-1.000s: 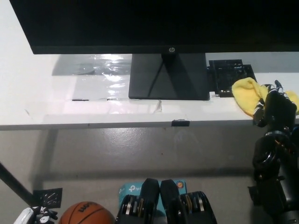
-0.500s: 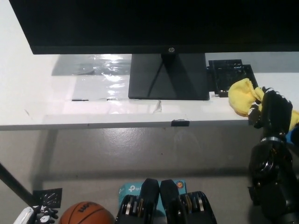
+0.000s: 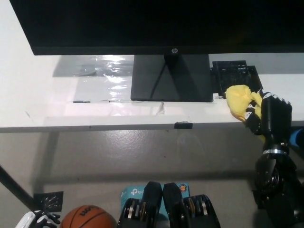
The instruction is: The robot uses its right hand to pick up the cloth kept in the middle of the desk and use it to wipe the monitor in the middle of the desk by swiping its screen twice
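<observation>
the monitor (image 3: 156, 23) fills the top, its stand on the white desk (image 3: 42, 102). a basketball (image 3: 88, 217) lies on the floor at lower left, beside the left hand (image 3: 35, 219), whose grip i cannot tell. at the desk's right edge, the right hand (image 3: 268, 116) clutches the yellow cloth (image 3: 239, 98).

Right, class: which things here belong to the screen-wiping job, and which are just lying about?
Job: yellow cloth, held by the black right hand; monitor.

Lying about: basketball, black fixture on the desk, white left hand resting at lower left.
</observation>
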Robot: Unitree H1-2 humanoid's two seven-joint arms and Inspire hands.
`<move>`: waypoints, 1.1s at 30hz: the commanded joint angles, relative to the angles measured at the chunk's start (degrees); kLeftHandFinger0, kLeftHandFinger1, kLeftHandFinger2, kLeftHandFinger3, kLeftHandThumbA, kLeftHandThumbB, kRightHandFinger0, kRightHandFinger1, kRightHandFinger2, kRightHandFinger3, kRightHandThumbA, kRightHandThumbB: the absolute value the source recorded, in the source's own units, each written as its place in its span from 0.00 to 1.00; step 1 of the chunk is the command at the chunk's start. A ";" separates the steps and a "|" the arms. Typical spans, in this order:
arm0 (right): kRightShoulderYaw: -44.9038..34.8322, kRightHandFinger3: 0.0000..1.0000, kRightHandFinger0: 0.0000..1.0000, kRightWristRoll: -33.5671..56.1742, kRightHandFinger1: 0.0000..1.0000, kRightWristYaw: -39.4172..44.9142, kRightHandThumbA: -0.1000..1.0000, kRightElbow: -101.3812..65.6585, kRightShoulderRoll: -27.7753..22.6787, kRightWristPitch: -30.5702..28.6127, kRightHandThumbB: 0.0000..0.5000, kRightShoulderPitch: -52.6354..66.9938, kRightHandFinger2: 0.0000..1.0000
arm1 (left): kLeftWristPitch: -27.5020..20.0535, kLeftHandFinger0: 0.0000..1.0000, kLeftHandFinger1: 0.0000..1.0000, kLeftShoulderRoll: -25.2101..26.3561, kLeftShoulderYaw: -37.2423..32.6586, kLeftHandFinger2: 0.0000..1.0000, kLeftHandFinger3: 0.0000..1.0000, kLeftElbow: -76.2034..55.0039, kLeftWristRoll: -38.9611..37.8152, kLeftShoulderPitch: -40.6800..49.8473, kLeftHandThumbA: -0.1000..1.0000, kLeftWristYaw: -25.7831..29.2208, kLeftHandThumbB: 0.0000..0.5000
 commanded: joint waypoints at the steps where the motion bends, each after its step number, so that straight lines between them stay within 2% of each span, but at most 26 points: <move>1: -0.57 0.46 0.00 2.90 0.14 -3.35 0.00 -2.53 -0.59 -4.23 0.02 -0.65 0.69 | -3.01 0.48 0.55 0.82 0.74 0.67 0.76 -0.10 -0.20 0.88 0.89 -0.49 0.73; 2: -0.74 0.56 0.00 3.34 0.17 -2.99 0.00 -3.33 -0.59 -4.49 0.04 -0.53 0.71 | -2.97 0.48 0.55 0.80 0.77 0.66 0.76 0.03 -0.26 0.95 0.88 -0.52 0.73; 3: -0.78 0.60 0.00 3.42 0.17 -2.92 0.00 -4.19 -0.69 -4.59 0.08 -0.54 0.70 | -3.05 0.48 0.55 0.73 0.82 0.66 0.75 0.10 -0.54 0.98 0.87 -0.68 0.71; 5: -0.82 0.61 0.00 3.54 0.15 -3.31 0.00 -4.69 -0.90 -5.25 0.13 -0.83 0.67 | -3.40 0.47 0.54 0.71 0.73 0.65 0.75 0.16 -0.45 1.04 0.88 -0.70 0.71; 7: -1.08 0.62 0.00 3.71 0.13 -3.01 0.00 -6.47 -0.88 -4.69 0.09 -0.90 0.63 | -3.61 0.47 0.54 0.69 0.70 0.65 0.76 0.15 -0.49 1.33 0.88 -0.76 0.71; 9: -0.95 0.59 0.00 3.52 0.11 -2.85 0.00 -7.15 -1.10 -4.53 0.09 -0.95 0.60 | -4.13 0.47 0.54 0.69 0.58 0.65 0.77 0.49 -0.29 1.37 0.88 -0.70 0.71; 10: -1.00 0.57 0.00 3.66 0.11 -2.83 0.00 -7.41 -1.18 -4.76 0.20 -0.93 0.59 | -4.14 0.48 0.54 0.57 0.58 0.65 0.77 0.58 -0.40 1.54 0.88 -0.73 0.72; 11: -1.24 0.57 0.00 4.22 0.12 -2.49 0.00 -8.13 -1.25 -5.21 0.16 -1.48 0.59 | -3.72 0.48 0.54 0.52 0.62 0.65 0.77 0.36 -0.39 1.61 0.88 -0.69 0.72; 13: -1.22 0.57 0.00 4.27 0.13 -2.16 0.00 -8.76 -1.42 -5.24 0.19 -1.74 0.60 | -3.40 0.49 0.55 0.47 0.67 0.66 0.77 0.40 -0.43 1.54 0.87 -0.71 0.73; 14: -1.42 0.53 0.00 4.47 0.12 -2.30 0.00 -9.27 -1.27 -5.17 0.25 -1.72 0.56 | -4.05 0.48 0.55 0.26 0.63 0.66 0.77 0.80 -0.70 1.74 0.87 -0.86 0.72; 16: -1.97 0.46 0.00 5.44 0.08 -2.24 0.00 -10.40 -0.95 -5.51 0.26 -1.97 0.51 | -4.17 0.49 0.56 0.28 0.68 0.67 0.78 0.79 -0.85 1.87 0.87 -1.03 0.76; 17: -2.37 0.45 0.00 6.15 0.06 -1.37 0.00 -11.36 -0.81 -5.03 0.23 -2.20 0.48 | -4.15 0.50 0.56 0.25 0.75 0.67 0.78 0.74 -0.95 2.05 0.88 -1.06 0.77; 18: -3.10 0.51 0.00 6.69 0.02 -0.77 0.00 -12.84 -0.68 -3.87 0.22 -2.67 0.42 | -4.33 0.51 0.56 0.39 0.63 0.67 0.78 0.82 -0.74 2.06 0.89 -1.09 0.79; 19: -3.28 0.38 0.00 6.77 0.00 -0.76 0.00 -13.22 -0.63 -3.54 0.21 -2.78 0.35 | -4.45 0.51 0.56 0.41 0.63 0.67 0.78 0.87 -0.76 2.06 0.89 -1.16 0.80; 20: -3.92 0.44 0.00 7.25 0.00 0.27 0.00 -14.86 -0.70 -2.42 0.22 -3.18 0.33 | -4.56 0.52 0.57 0.52 0.55 0.67 0.78 0.97 -0.78 2.01 0.90 -1.38 0.82; 21: -4.55 0.37 0.00 7.81 0.00 1.29 0.00 -15.98 -0.82 -1.49 0.16 -3.92 0.33 | -4.10 0.53 0.58 0.59 0.52 0.67 0.77 0.53 -0.41 2.29 0.90 -1.18 0.81; 22: -5.83 0.20 0.00 8.74 0.01 2.79 0.00 -17.80 -1.52 -0.11 0.13 -5.75 0.38 | -3.75 0.54 0.58 0.61 0.50 0.68 0.77 0.21 -0.28 2.40 0.90 -1.14 0.82; 23: -6.36 0.15 0.00 8.68 0.00 2.43 0.00 -17.64 -1.94 -0.13 0.14 -7.30 0.38 | -3.80 0.53 0.58 0.57 0.66 0.68 0.77 0.10 -0.57 2.71 0.89 -1.20 0.81; 24: -6.51 0.15 0.00 8.62 0.00 2.54 0.00 -17.70 -1.92 -0.09 0.14 -7.42 0.38 | -3.80 0.53 0.58 0.57 0.68 0.68 0.77 0.08 -0.61 2.75 0.89 -1.20 0.81; 25: -6.81 0.21 0.00 8.36 0.00 3.06 0.00 -17.78 -2.48 0.77 0.17 -8.70 0.38 | -4.13 0.51 0.57 0.51 0.65 0.68 0.77 0.69 -0.61 2.72 0.89 -1.17 0.81; 26: -7.38 0.19 0.00 8.73 0.00 3.04 0.00 -17.50 -3.07 0.75 0.17 -10.40 0.32 | -3.69 0.52 0.58 0.59 0.53 0.69 0.77 0.49 -0.39 2.76 0.90 -1.20 0.82; 28: -8.52 0.09 0.00 9.12 0.00 4.65 0.00 -16.92 -4.69 3.06 0.05 -15.40 0.22 | -2.76 0.52 0.58 0.27 0.86 0.68 0.78 0.18 -0.94 3.15 0.85 -1.18 0.75; 30: -8.81 0.07 0.00 9.08 0.00 4.97 0.00 -15.85 -5.31 3.78 0.09 -17.54 0.22 | -2.98 0.51 0.57 0.14 0.70 0.68 0.78 0.21 -0.75 3.36 0.85 -1.08 0.74; 31: -8.91 0.11 0.00 8.60 0.00 7.58 0.00 -15.29 -6.88 7.29 0.22 -21.34 0.28 | -3.19 0.50 0.56 0.09 0.62 0.68 0.77 0.21 -0.48 3.47 0.85 -0.87 0.70; 32: -8.90 0.10 0.00 8.69 0.00 7.71 0.00 -14.67 -7.19 7.55 0.25 -22.12 0.33 | -2.96 0.51 0.57 0.08 0.57 0.69 0.76 0.12 -0.37 3.64 0.85 -0.86 0.70; 33: -8.80 0.19 0.00 8.39 0.00 7.77 0.00 -14.10 -7.66 8.08 0.38 -23.00 0.33 | -3.00 0.51 0.57 0.10 0.49 0.69 0.76 0.17 -0.32 3.66 0.86 -0.91 0.74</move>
